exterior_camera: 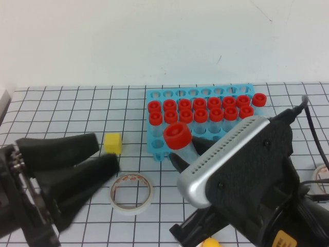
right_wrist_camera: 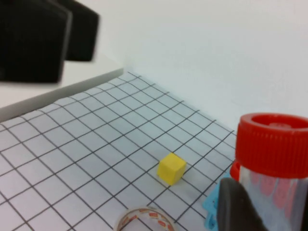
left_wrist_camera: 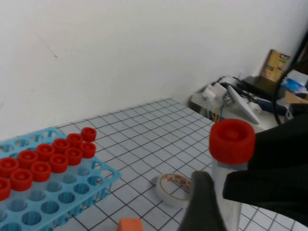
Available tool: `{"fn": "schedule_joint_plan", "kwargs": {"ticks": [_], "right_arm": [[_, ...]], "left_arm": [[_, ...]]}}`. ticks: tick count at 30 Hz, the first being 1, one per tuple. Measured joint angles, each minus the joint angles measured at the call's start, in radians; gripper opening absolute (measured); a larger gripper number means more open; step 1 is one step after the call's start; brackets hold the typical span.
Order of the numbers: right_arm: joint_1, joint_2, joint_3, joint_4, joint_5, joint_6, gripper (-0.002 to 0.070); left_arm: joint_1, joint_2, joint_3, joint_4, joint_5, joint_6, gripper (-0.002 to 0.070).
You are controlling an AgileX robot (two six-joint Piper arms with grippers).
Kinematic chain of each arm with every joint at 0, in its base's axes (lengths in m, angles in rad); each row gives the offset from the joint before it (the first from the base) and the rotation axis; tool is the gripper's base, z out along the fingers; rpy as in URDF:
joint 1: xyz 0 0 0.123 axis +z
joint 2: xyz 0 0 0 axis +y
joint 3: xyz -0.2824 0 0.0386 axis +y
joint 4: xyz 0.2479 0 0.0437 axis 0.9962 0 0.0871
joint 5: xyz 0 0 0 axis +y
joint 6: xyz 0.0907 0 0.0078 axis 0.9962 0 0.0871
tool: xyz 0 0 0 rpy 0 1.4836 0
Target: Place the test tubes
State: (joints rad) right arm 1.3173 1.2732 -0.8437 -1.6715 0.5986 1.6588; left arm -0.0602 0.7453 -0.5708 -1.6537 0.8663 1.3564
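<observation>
A plain white wall (exterior_camera: 154,41) backs a table (exterior_camera: 61,103) ruled in a black grid, with a blue rack (exterior_camera: 156,149) standing near the middle. The right gripper (exterior_camera: 187,154) comes in from the near right and is closed on one test tube (exterior_camera: 177,136). It grips the clear body below the red cap. This probably leaves the lower end free to drop into a hole, though that end is hidden behind the gripper's housing. The tube hangs in the air, well in front of the rack. Its long axis is close to upright, with the cap on top and a slight lean towards the rack, matching the red-capped tubes (exterior_camera: 200,109) that already fill two rows cap-up. Both wrist views also show the tube standing tall with its cap uppermost. The left gripper (exterior_camera: 100,154) is low at the near left, well apart from the tube, with its fingers close together and nothing between them. It seems to be kept there so the way to the rack stays open. A yellow cube (exterior_camera: 113,143) lies just beside its fingertips, and a tape roll (exterior_camera: 132,191) lies flat in front of the rack; neither plays a part in the placing.
</observation>
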Motion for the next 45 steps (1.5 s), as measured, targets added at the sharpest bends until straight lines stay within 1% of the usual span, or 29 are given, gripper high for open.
{"fn": "schedule_joint_plan", "kwargs": {"ticks": [2,5,10,18,20,26,30,38,40,43,45], "right_arm": [[0.000,0.000,0.000,-0.005,-0.018,0.000,0.0238],[0.000,0.000,-0.002,-0.006,-0.063,0.000,0.0238],[0.000,0.014,-0.026,-0.015,-0.113,0.000,0.0238],[0.000,0.062,-0.083,-0.021,-0.189,-0.057,0.0238],[0.000,0.072,-0.094,-0.021,-0.193,-0.060,0.0238],[0.000,0.088,-0.127,-0.023,-0.218,-0.072,0.0238],[0.000,0.087,-0.133,-0.023,-0.226,-0.084,0.0238],[0.000,0.093,-0.134,-0.024,-0.259,-0.100,0.0238],[0.000,0.100,-0.134,-0.024,-0.256,-0.100,0.0238],[0.000,0.104,-0.136,-0.025,-0.256,-0.100,0.0238],[0.000,0.106,-0.138,-0.025,-0.256,-0.100,0.0238]], "left_arm": [[0.000,0.020,0.000,-0.008,0.040,0.038,0.0457],[0.000,0.037,0.000,-0.008,0.058,0.084,0.0491],[0.000,0.046,-0.011,-0.008,0.073,0.150,0.0504],[0.000,0.047,-0.011,-0.008,0.060,0.098,0.0505],[0.000,0.047,-0.011,-0.008,0.073,0.078,0.0494],[0.000,0.047,-0.011,-0.010,0.065,0.052,0.0426],[0.000,0.047,-0.011,-0.010,0.063,0.049,0.0405],[0.000,0.047,-0.011,-0.010,0.047,0.049,0.0388],[0.000,0.047,-0.011,-0.010,0.047,0.049,0.0353],[0.000,0.047,-0.011,-0.010,0.041,0.048,0.0266],[0.000,0.047,-0.011,-0.010,0.038,0.045,0.0265]]}}
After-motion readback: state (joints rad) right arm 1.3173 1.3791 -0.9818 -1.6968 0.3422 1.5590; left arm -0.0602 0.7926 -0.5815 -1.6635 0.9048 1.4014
